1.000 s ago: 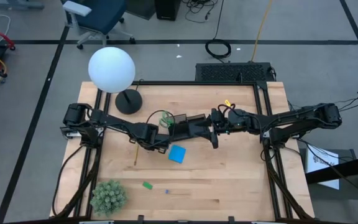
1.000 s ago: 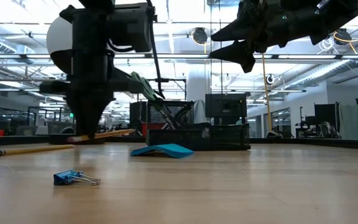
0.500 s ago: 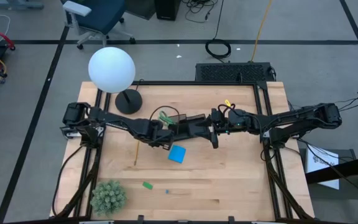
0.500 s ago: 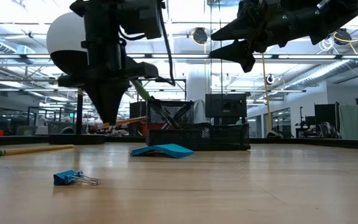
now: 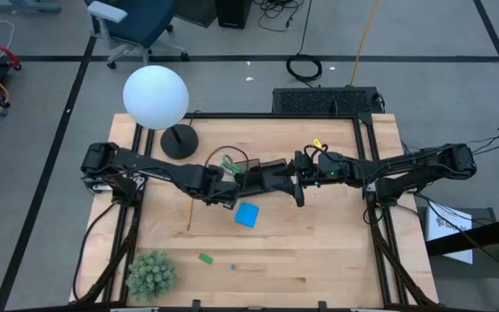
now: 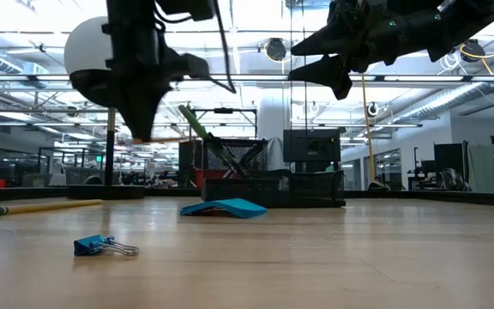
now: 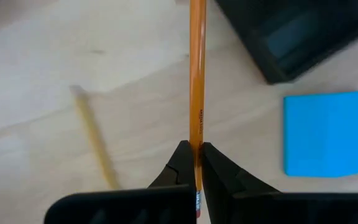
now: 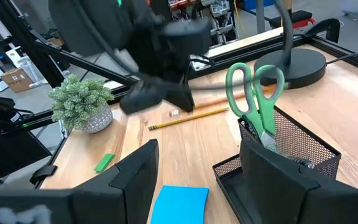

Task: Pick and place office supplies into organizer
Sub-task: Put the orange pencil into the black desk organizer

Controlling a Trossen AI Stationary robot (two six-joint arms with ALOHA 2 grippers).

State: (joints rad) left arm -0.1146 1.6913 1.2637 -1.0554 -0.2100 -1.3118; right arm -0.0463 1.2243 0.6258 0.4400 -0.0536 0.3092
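Observation:
My left gripper [image 6: 140,130] hangs above the table's middle, left of the black organizer [image 5: 265,173], shut on an orange pencil [image 7: 196,74]. A second pencil [image 5: 190,214] lies flat on the wood. The blue note pad [image 5: 247,214] lies just in front of the organizer. Green-handled scissors [image 8: 257,99] stand in the organizer's mesh cup. A green eraser [image 5: 205,257] and a tiny blue piece [image 5: 232,267] lie nearer the front edge. My right gripper [image 5: 299,182] hovers open over the organizer's right end, holding nothing. My left gripper pinches the pencil between its two fingers, near one end of the shaft [image 7: 196,146]. The fingers come from above, pointing steeply down, and lie across the pencil. The pencil is lifted clear of the table, about level, its long part [image 6: 171,139] reaching toward the organizer.
A white globe lamp [image 5: 155,96] with a round black base [image 5: 178,140] stands at the far left. A fuzzy green plant ball [image 5: 151,274] sits at the near left corner. In the low view a blue binder clip [image 6: 103,246] lies near the camera.
My left gripper has gone up from the table, staying shut, and has carried the pencil with it. The pencil, which lay at table height a second ago, now hangs clear of the wood. The other pencil has stayed where it was.

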